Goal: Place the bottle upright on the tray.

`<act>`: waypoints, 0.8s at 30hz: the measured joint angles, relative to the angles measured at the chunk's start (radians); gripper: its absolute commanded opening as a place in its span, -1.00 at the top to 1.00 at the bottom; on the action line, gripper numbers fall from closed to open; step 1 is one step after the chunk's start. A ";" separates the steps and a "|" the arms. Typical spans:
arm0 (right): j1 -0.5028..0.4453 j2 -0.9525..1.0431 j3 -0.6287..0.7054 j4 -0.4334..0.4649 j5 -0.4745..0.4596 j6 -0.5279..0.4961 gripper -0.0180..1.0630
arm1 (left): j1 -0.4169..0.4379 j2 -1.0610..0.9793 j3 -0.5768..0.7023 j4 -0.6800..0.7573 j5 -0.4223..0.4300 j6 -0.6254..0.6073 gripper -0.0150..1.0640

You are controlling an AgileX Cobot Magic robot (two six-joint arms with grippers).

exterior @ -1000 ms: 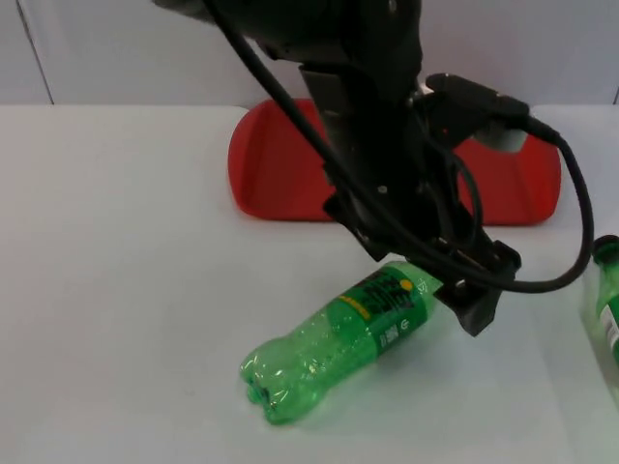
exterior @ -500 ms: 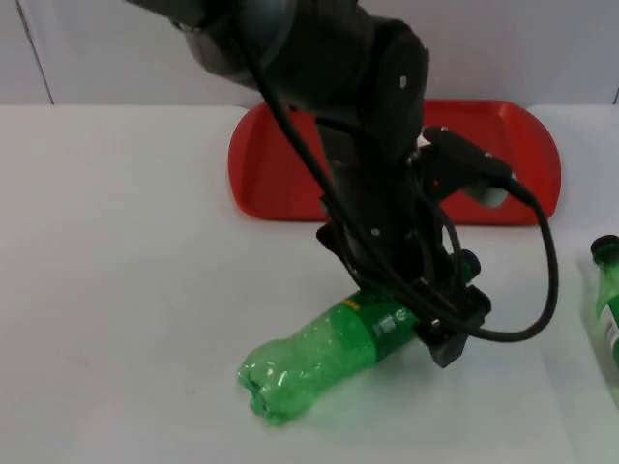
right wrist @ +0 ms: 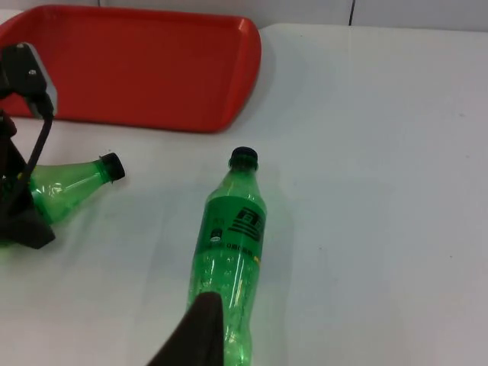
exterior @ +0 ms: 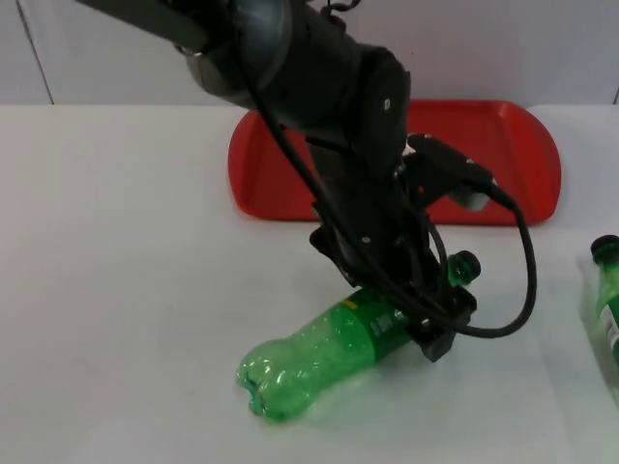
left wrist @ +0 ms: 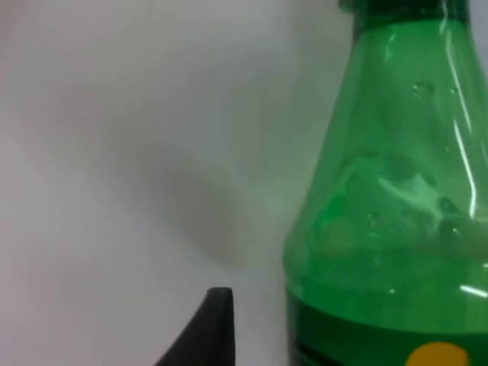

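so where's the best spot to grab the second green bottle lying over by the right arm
Probably the labelled middle of the second bottle, from above, fingers across its width. It lies flat on the white table, cap toward the red tray, and the straight label band looks easier to clamp than the tapered neck. The right hand is above its base.

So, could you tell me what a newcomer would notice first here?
The black left arm's end effector sits low over the label of a green plastic bottle lying on the white table. Behind it lies a red plastic tray; a second green bottle lies at the table's right.
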 measured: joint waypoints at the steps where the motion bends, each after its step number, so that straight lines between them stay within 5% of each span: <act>1: 0.000 0.000 0.000 0.000 0.000 0.000 -0.97 | 0.000 0.004 0.000 0.000 -0.005 0.004 -0.89; 17: 0.000 0.000 0.000 0.000 0.000 0.000 -0.97 | 0.000 0.038 0.000 0.000 -0.033 0.019 -0.85; 24: 0.000 0.000 0.000 0.000 0.000 0.000 -0.97 | 0.001 0.049 0.000 0.000 -0.033 0.019 -0.26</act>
